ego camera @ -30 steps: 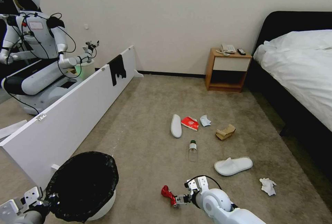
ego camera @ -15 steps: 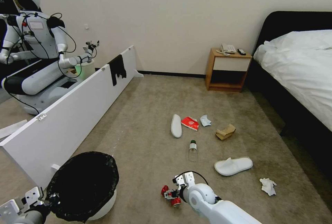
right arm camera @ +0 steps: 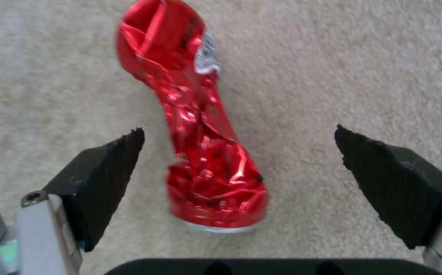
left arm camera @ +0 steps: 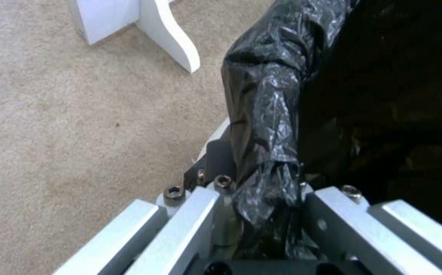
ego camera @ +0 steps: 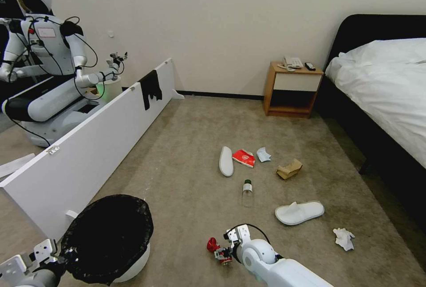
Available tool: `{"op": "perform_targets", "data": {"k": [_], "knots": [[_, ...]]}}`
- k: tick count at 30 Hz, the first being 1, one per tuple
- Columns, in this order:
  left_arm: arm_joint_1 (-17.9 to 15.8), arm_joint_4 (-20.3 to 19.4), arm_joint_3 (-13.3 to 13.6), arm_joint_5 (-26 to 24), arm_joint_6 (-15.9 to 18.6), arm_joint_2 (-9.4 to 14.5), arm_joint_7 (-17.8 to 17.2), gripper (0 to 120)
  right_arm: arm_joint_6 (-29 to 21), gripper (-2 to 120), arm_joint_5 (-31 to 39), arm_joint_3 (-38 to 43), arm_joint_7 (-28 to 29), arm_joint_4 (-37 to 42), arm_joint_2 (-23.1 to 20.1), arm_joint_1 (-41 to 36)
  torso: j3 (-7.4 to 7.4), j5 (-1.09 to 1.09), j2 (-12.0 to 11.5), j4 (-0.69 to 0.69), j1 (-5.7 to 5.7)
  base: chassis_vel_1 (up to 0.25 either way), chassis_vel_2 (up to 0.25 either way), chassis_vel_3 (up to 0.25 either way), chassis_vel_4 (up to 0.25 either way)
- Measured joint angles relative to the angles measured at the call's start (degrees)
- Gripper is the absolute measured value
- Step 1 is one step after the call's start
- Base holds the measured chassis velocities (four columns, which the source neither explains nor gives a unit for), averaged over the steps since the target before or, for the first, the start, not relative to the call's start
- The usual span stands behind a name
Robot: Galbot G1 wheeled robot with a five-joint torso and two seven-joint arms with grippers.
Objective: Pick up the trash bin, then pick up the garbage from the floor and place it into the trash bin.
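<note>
The trash bin (ego camera: 133, 265), white with a black bag over its rim, hangs at the lower left. My left gripper (ego camera: 60, 258) is shut on the bagged rim (left arm camera: 266, 198). On the floor (ego camera: 186, 180) a crushed red can (ego camera: 213, 245) lies between the fingers of my right gripper (ego camera: 222, 252), which is open. In the right wrist view the can (right arm camera: 200, 152) sits between the two black pads (right arm camera: 109, 172) of the gripper (right arm camera: 237, 131), touching neither. Farther off lie a clear bottle (ego camera: 247, 191), two white slippers (ego camera: 226, 161) (ego camera: 299, 212), a red packet (ego camera: 243, 157), a pale-blue mask (ego camera: 263, 154), a brown paper bag (ego camera: 289, 169) and tissues (ego camera: 344, 238).
A long white board (ego camera: 88, 145) stands on edge along the left, with another robot (ego camera: 44, 69) and a pale bin (ego camera: 108, 87) behind it. A wooden nightstand (ego camera: 293, 89) stands at the far wall. A bed (ego camera: 381, 87) lines the right side.
My right wrist has turned and come in over the red can, so its open fingers now straddle it. The bin and left gripper have stayed put.
</note>
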Motion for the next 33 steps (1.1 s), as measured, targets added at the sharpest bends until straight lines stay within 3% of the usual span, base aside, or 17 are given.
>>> {"op": "perform_targets", "data": {"k": [3,6,14,19,24,33], "knots": [[-0.1,0.1,0.2,0.1,0.0,0.0,0.0,1,0.4,95,-0.3,0.0,-0.2,-0.9,0.1,-0.3,0.00,0.00,0.0,0.00,0.00,0.000,0.000,0.000,0.000],[-0.1,0.1,0.4,0.2,0.0,-0.2,0.0,1,1.2,82,-1.0,-0.3,-0.5,-2.0,0.4,-0.7,0.00,0.00,0.0,0.00,0.00,0.000,0.000,0.000,0.000],[0.1,0.1,0.5,0.3,0.0,-0.2,0.1,1,3.2,63,-2.3,-1.8,-1.1,-4.5,2.0,-0.8,-0.01,-0.01,0.0,0.00,0.00,0.000,0.000,0.000,0.000],[0.1,0.0,0.5,0.3,0.0,-0.2,0.1,1,3.5,62,-2.4,-1.9,-1.1,-4.7,2.2,-0.7,0.00,-0.02,0.0,-0.01,0.00,0.000,0.000,0.000,0.000],[0.1,0.0,0.5,0.3,0.0,-0.2,0.2,1,4.0,49,-2.6,-2.4,-1.2,-5.2,2.7,-0.6,-0.01,-0.04,0.0,-0.02,0.00,0.000,0.000,0.000,0.000],[-0.1,0.2,0.8,0.4,0.0,-0.1,0.2,1,4.7,49,-3.1,-2.6,-1.4,-4.9,2.2,-0.9,-0.01,0.02,0.0,0.02,0.00,0.000,0.000,0.000,0.000]]}}
